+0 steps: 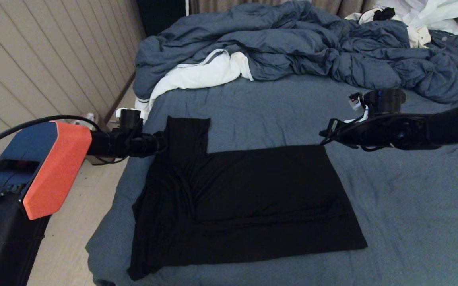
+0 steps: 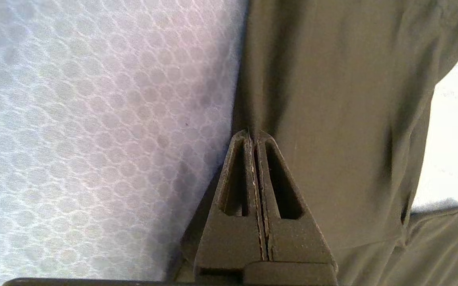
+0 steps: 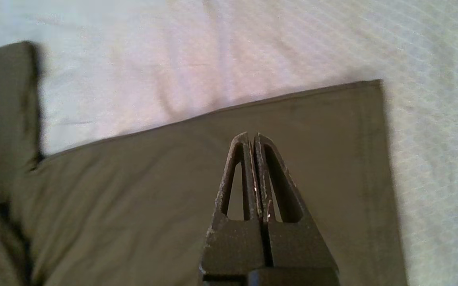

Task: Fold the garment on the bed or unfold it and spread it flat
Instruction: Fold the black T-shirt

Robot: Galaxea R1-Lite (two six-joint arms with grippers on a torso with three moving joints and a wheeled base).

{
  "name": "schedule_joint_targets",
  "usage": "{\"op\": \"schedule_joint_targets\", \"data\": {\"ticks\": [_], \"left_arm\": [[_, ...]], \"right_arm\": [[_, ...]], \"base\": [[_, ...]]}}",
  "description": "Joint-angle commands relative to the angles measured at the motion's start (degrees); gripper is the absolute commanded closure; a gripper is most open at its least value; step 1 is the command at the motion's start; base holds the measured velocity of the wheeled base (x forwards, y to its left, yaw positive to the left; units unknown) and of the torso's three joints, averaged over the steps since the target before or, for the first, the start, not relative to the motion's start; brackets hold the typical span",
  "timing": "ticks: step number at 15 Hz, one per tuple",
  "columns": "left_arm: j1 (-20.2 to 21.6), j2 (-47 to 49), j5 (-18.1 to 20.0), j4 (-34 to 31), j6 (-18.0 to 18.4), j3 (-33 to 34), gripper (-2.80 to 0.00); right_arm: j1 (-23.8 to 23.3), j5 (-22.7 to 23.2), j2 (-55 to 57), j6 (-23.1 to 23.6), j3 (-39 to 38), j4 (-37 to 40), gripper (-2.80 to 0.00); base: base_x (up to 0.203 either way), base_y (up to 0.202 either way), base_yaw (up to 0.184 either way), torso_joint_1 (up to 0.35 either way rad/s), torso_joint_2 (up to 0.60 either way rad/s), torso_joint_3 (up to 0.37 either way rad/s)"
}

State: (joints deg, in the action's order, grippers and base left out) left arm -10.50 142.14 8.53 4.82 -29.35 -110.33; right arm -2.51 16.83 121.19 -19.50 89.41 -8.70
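On the left, one left gripper (image 1: 161, 143) sits at the left edge of the black T-shirt (image 1: 245, 198), beside the single sleeve (image 1: 187, 133) that sticks out toward the head of the bed (image 1: 412, 206). In the left wrist view its two fingers (image 2: 235, 174) are pressed together, tips at the sleeve's edge (image 2: 332, 99); whether any cloth is caught between them cannot be told. The one T-shirt lies flat on the slate-blue sheet toward the bed's left side, folded into a broad rectangle, plain black face up. Behind it are one white cloth with a grey stripe (image 1: 197, 73) and one rumpled blue-grey duvet (image 1: 300, 43). On the right, one right gripper (image 1: 326, 133) hovers above the shirt's far right corner (image 3: 372, 91), two fingers (image 3: 276, 174) together and holding nothing.
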Motion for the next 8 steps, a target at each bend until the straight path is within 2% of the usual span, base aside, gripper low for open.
{"op": "schedule_joint_targets", "data": {"ticks": [1, 6, 7, 8], "left_arm": [[-0.1, -0.2, 0.0, 0.0, -0.2, 0.0, 0.00], [-0.1, -0.2, 0.0, 0.2, -0.2, 0.0, 0.00], [-0.1, -0.1, -0.1, 0.2, -0.2, 0.1, 0.00], [-0.1, -0.1, -0.1, 0.2, -0.2, 0.1, 0.00]], "right_arm": [[-0.7, -0.8, 2.7, 0.1, 1.1, -0.1, 0.00], [-1.5, -6.9, 8.1, 1.7, 4.5, -0.1, 0.00], [-1.5, -8.2, 9.1, 1.7, 4.9, 0.1, -2.80], [-1.5, -10.3, 9.6, 2.0, 5.2, 0.1, -2.80]], "base": [[0.000, 0.000, 0.000, 0.000, 0.00, 0.000], [0.000, 0.000, 0.000, 0.000, 0.00, 0.000], [0.000, 0.000, 0.000, 0.000, 0.00, 0.000], [0.000, 0.000, 0.000, 0.000, 0.00, 0.000]]}}
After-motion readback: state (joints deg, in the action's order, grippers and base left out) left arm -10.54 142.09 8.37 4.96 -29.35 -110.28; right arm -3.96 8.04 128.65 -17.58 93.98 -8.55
